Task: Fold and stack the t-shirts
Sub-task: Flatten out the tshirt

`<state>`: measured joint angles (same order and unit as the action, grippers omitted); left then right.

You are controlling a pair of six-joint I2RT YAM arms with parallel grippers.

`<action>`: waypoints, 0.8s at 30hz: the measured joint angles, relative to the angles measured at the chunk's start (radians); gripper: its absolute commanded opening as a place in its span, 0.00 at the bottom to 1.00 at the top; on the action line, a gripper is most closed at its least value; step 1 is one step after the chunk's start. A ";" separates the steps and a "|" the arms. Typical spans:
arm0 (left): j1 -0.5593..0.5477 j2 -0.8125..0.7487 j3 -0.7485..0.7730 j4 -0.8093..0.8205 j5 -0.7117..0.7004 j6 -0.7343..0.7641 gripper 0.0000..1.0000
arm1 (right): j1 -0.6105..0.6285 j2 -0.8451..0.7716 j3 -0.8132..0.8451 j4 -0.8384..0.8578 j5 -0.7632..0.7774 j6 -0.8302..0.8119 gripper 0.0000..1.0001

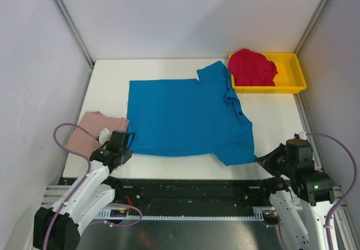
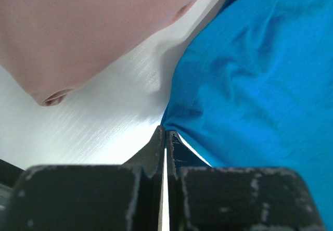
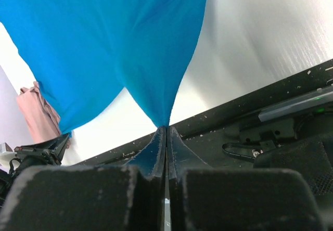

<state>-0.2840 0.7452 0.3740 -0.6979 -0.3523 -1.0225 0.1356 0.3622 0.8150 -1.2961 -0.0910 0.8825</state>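
Observation:
The bright blue t-shirt [image 1: 185, 115] lies spread flat in the middle of the white table. My left gripper [image 1: 127, 141] is shut on its near left corner [image 2: 179, 124]. My right gripper [image 1: 262, 160] is shut on its near right corner [image 3: 165, 117], which is pulled taut to a point at the table's front edge. The dusty pink t-shirt [image 1: 90, 132] lies folded at the near left, beside the left gripper; it also shows in the left wrist view [image 2: 88, 33]. The crimson red t-shirt [image 1: 252, 67] sits crumpled in the yellow tray [image 1: 297, 75].
The yellow tray stands at the far right corner. Grey walls and metal frame posts [image 1: 67, 22] enclose the table on three sides. A black rail with cables [image 3: 281, 122] runs along the near edge below the table.

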 measured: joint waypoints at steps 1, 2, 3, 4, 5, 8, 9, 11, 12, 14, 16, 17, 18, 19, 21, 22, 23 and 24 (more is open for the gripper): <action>-0.009 -0.001 0.000 -0.003 -0.006 0.001 0.02 | 0.000 0.000 0.010 -0.003 0.004 0.000 0.00; -0.016 -0.002 0.000 -0.005 -0.012 0.001 0.05 | 0.000 0.001 0.016 -0.002 0.009 0.000 0.00; -0.022 -0.001 0.000 -0.006 -0.018 0.002 0.11 | 0.000 0.003 0.019 -0.001 0.015 -0.001 0.00; -0.025 -0.001 0.002 -0.008 -0.023 0.003 0.18 | 0.000 0.008 0.019 0.000 0.019 -0.001 0.00; -0.028 0.001 0.006 -0.012 -0.032 0.005 0.30 | 0.000 0.017 0.020 0.002 0.025 -0.003 0.00; -0.030 0.014 0.031 -0.019 -0.055 0.025 0.48 | 0.000 0.064 0.020 0.023 0.035 -0.008 0.00; -0.030 0.015 0.039 -0.019 -0.059 0.029 0.50 | 0.000 0.081 0.020 0.034 0.039 -0.011 0.00; -0.030 0.003 0.045 -0.018 -0.064 0.030 0.51 | 0.000 0.104 0.020 0.053 0.044 -0.016 0.00; -0.030 -0.012 0.045 -0.020 -0.064 0.028 0.51 | 0.000 0.109 0.020 0.059 0.047 -0.019 0.00; -0.030 -0.046 0.045 -0.024 -0.061 0.025 0.51 | 0.000 0.111 0.020 0.065 0.052 -0.023 0.00; -0.030 -0.077 0.045 -0.025 -0.055 0.011 0.50 | 0.000 0.111 0.020 0.068 0.058 -0.025 0.00; -0.030 -0.084 0.045 -0.026 -0.054 0.005 0.48 | 0.000 0.111 0.020 0.069 0.058 -0.027 0.00; -0.030 -0.091 0.045 -0.029 -0.048 -0.006 0.47 | 0.000 0.111 0.020 0.071 0.060 -0.028 0.00; -0.030 -0.092 0.045 -0.031 -0.043 -0.015 0.45 | 0.000 0.111 0.020 0.072 0.060 -0.030 0.00; -0.030 -0.094 0.045 -0.045 -0.027 -0.036 0.41 | 0.000 0.111 0.020 0.074 0.061 -0.032 0.00; -0.030 -0.099 0.045 -0.055 -0.020 -0.046 0.40 | 0.000 0.111 0.020 0.074 0.061 -0.036 0.00; -0.030 -0.107 0.045 -0.067 -0.012 -0.056 0.40 | 0.000 0.111 0.020 0.074 0.063 -0.038 0.00; -0.030 -0.122 0.045 -0.080 -0.009 -0.067 0.40 | 0.000 0.111 0.020 0.074 0.064 -0.042 0.00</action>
<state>-0.3141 0.6235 0.4191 -0.7776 -0.3611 -1.0893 0.1360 0.4736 0.8349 -1.2224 -0.0265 0.8410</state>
